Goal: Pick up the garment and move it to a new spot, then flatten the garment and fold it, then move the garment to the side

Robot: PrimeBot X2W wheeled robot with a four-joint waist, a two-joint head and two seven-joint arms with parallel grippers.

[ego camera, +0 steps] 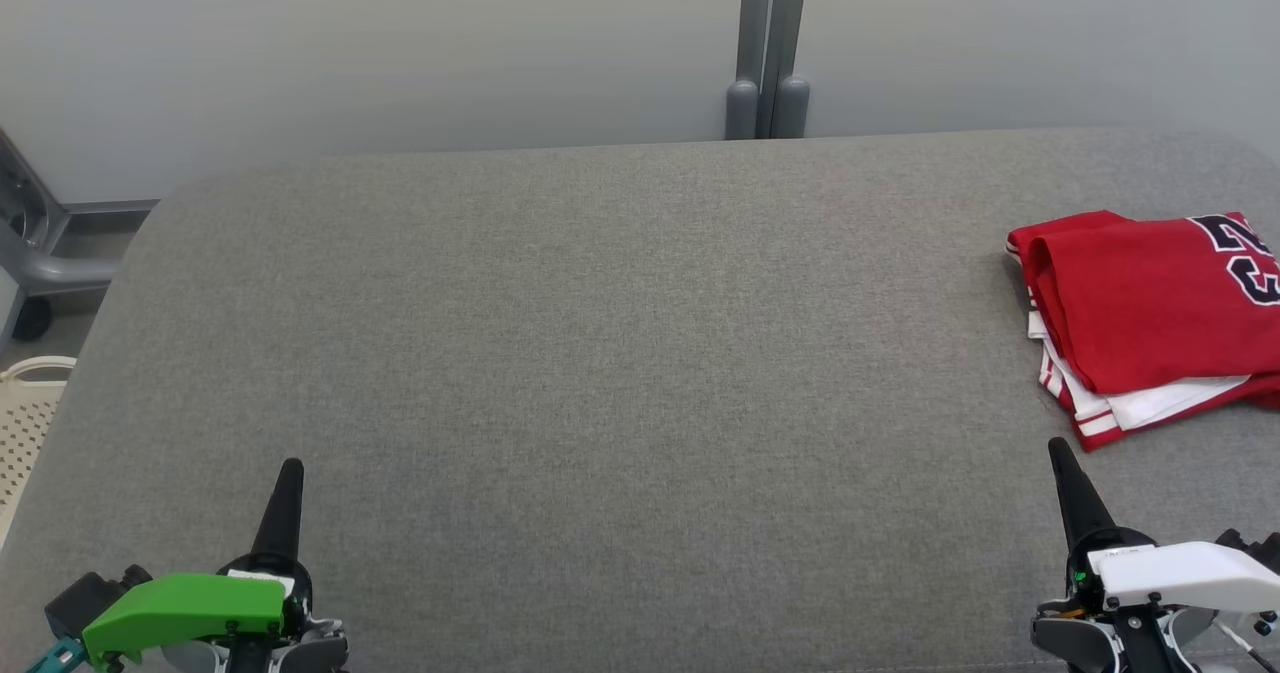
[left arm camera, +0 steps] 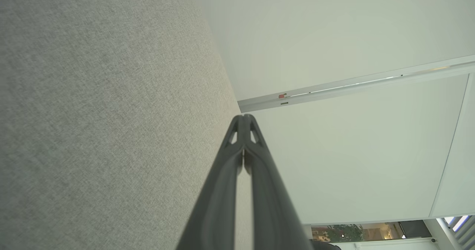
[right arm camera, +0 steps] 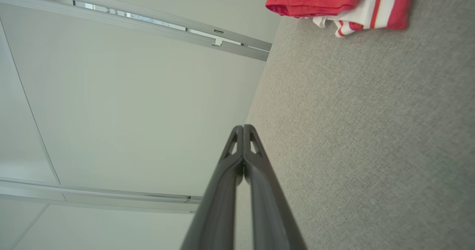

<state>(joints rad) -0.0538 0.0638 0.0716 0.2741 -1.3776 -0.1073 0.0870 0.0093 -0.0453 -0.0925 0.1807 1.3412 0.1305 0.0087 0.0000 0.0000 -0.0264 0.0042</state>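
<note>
The garment is a red jersey with white trim and dark numbers, lying folded at the right edge of the grey table. Its red and white striped hem shows at the top of the right wrist view. My right gripper rests at the lower right, shut and empty, a short way in front of the garment's near corner. At the lower left my left gripper is shut with nothing in it, far from the garment. In both wrist views the fingertips press together, left and right.
A pale wall with a grey post stands behind the table. A perforated cream basket sits on the floor off the table's left edge, with a grey wheeled frame behind it.
</note>
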